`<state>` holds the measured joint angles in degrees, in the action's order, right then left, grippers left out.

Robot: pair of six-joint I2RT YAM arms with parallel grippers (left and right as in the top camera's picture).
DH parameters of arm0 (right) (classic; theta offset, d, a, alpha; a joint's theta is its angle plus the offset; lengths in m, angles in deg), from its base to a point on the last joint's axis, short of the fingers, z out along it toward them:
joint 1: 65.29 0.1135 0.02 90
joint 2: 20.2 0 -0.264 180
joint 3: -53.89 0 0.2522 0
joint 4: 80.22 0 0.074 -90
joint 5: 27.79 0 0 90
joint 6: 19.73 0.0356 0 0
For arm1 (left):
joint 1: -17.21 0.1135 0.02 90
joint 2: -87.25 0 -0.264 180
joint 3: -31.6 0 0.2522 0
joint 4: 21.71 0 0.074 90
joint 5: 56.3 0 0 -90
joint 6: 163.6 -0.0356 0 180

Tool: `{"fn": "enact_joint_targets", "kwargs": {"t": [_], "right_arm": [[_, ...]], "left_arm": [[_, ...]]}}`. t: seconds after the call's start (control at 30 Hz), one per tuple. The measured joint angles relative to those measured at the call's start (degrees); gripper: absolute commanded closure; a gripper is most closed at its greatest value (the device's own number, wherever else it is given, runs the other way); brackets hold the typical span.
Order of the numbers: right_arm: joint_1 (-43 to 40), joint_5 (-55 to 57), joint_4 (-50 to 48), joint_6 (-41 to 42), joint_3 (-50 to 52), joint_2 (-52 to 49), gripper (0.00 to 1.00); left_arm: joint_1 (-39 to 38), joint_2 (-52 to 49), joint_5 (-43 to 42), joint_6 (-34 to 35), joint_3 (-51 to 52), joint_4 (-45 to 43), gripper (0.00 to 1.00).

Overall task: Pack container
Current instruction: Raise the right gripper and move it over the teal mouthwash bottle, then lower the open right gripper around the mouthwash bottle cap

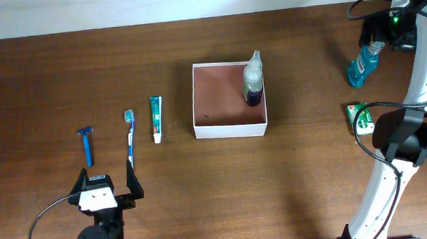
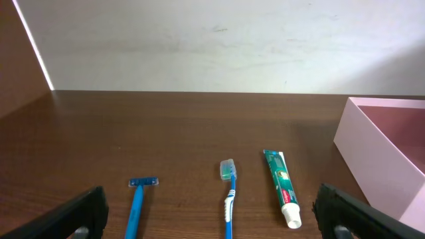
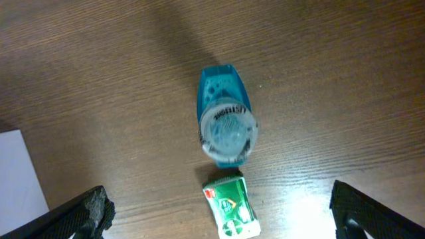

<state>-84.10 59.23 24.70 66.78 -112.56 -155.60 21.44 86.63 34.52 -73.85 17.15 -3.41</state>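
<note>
Both released, empty: left end effector [image 2: 209, 206], right end effector [image 3: 218, 199]; container [image 1: 231, 128] mouth-up, seemingly square, level.

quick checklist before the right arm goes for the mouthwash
1. Right gripper open: ok.
2. Mouthwash bottle under it, between the fingers: ok.
3. Green packet apart from the mouthwash bottle: ok.
4. Container has free floor; only a clear bottle stands by its right wall: ok.
5. Left gripper open and empty: ok.
6. Mouthwash cap tight: cannot tell.
</note>
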Motion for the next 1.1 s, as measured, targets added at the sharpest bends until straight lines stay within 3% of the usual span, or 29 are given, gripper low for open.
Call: {"fn": "enact_joint_targets", "kwargs": {"t": [1.1], "right_arm": [[0.0, -0.1, -4.7, -0.2, 0.9, -4.8, 0.0]], "left_arm": [[0.0, 0.0, 0.0, 0.0, 0.0, 0.0, 0.01]]}}
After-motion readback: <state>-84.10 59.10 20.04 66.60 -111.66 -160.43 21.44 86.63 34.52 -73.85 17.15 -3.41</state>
